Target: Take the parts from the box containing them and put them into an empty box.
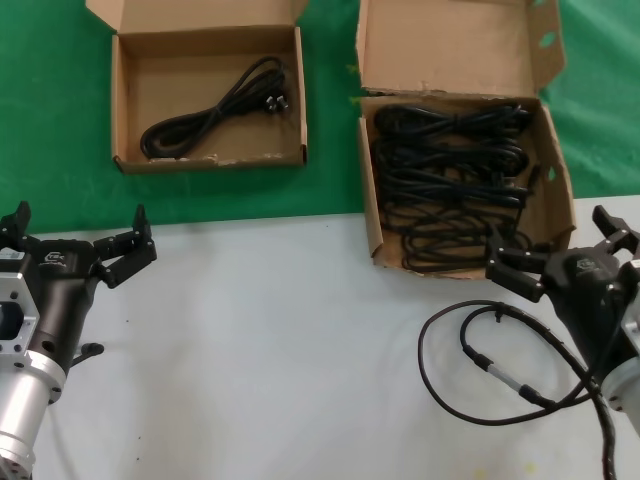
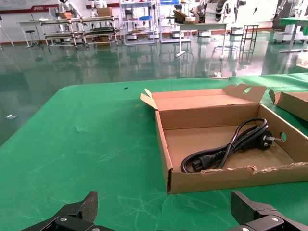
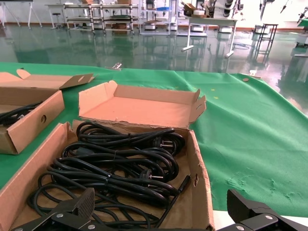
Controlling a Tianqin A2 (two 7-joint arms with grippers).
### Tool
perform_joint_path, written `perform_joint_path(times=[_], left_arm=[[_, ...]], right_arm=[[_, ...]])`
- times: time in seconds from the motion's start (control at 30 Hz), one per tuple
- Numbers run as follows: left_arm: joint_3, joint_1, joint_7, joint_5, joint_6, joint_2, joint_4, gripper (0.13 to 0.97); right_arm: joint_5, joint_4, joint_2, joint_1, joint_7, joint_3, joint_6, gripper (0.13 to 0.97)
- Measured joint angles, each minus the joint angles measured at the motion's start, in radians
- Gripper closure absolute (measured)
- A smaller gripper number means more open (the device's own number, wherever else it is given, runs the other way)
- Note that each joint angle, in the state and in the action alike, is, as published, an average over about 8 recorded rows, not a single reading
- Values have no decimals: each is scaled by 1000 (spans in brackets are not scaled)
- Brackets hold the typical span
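Right pincer (image 1: 565, 250): you have it at the near right of the worktop (image 1: 280, 340), just at the near edge of the larger box (image 1: 462, 180). Its fingers stand wide apart and grip nothing; one fingertip (image 1: 500, 262) seems to overlap the box's near rim, though you cannot tell from the head view whether it touches.

Left pincer (image 1: 78, 240): you have it at the near left, over the white part of the worktop, fingers spread wide, empty, well apart from both boxes.

Larger box: far right, on the green cloth (image 1: 50, 100), its near end reaching over the white surface. Tall lid flap stands open at the far side. Inside lie many black cable bundles (image 1: 450, 180), looped and overlapping, filling most of the floor.

Smaller box (image 1: 208, 95): far left on the green cloth, shallow, short flap open at the far side, near rim ragged. You will find one cable bundle (image 1: 215, 108) in it, lying diagonally, plugs toward the right.

Robot cable (image 1: 480, 350): thicker black loop with a silver connector, lying on the white surface near the right arm, apart from the boxes.
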Motion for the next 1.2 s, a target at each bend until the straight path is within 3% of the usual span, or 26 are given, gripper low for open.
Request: perform_joint_path(times=[1.2], left_arm=[[0, 0, 0, 0, 0, 0, 0, 132]], right_arm=[[0, 0, 0, 0, 0, 0, 0, 129]])
